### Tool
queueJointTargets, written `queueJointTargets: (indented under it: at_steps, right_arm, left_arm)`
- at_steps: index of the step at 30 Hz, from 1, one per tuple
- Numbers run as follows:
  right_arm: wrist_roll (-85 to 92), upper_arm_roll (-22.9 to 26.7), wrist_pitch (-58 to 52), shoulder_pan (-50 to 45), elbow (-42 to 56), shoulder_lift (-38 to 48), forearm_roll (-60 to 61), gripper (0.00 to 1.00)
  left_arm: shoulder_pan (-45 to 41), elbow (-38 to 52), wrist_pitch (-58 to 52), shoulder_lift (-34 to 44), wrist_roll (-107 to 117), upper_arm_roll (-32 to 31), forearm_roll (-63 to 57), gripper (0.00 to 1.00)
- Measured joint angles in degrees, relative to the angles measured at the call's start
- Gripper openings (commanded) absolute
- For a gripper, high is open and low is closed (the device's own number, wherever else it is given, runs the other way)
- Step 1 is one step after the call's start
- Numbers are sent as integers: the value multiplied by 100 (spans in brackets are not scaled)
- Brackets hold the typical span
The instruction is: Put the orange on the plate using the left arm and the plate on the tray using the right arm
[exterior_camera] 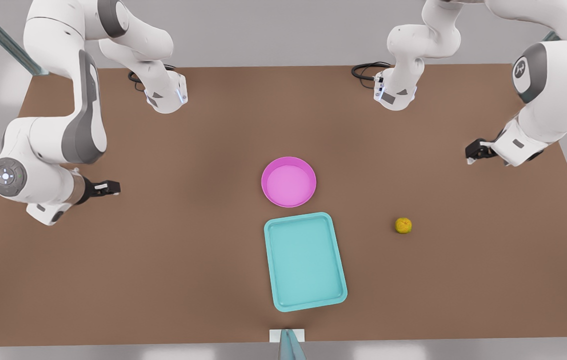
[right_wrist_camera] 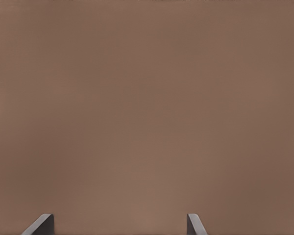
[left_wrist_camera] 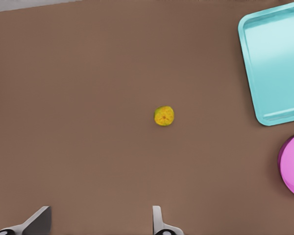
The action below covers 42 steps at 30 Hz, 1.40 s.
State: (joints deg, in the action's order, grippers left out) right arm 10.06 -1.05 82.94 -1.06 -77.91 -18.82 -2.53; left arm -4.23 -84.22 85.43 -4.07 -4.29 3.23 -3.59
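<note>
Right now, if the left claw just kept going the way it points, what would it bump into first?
Probably the bare brown table. The left claw is open and points down at it, with the orange lying ahead of its fingers, so it may miss the fruit; depth is hard to judge.

One small round yellow-orange fruit, one round bright pink shallow plate and one teal rectangular tray lie on one brown table; two white jointed arms flank the plate.
</note>
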Motion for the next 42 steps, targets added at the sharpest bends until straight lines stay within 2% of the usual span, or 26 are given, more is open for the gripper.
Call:
queueJointTargets:
  at_steps: [3, 6, 10, 13, 23, 36, 37, 38, 41, 42]
  right_arm:
    - [90, -12, -98, 46, 62, 87, 2, 100]
    - [167, -6, -148, 20, 49, 254, -37, 100]
    - [251, -9, -165, 9, 8, 418, -85, 100]
    - [303, -9, -167, 15, -5, 446, -103, 100]
    - [420, -9, -169, 0, -91, 428, -118, 100]
    - [494, -9, -177, 0, -110, 400, -119, 100]
    - [497, -9, -177, 0, -111, 399, -119, 100]
    - [500, -9, -177, 0, -112, 399, -119, 100]
    - [508, -9, -175, 0, -111, 392, -119, 100]
    - [511, -9, -176, 0, -111, 391, -119, 100]
  left_arm:
    - [51, -10, 104, -101, 13, 5, 11, 100]
    - [25, -37, 254, -1293, 31, 1, 40, 100]
    - [-38, -241, 1027, -2627, 54, -175, 136, 100]
    - [-53, -269, 1656, -3158, 65, -237, 162, 100]
    - [-228, -1237, 3449, -3352, 175, -262, 190, 100]
    - [-254, -1354, 3953, -3704, 344, -253, 192, 100]
    - [-254, -1354, 3971, -3719, 353, -253, 190, 80]
    - [-254, -1354, 3986, -3724, 365, -253, 184, 64]
    - [-254, -1351, 4021, -3729, 416, -254, 148, 62]
    - [-254, -1351, 4030, -3725, 433, -254, 140, 57]
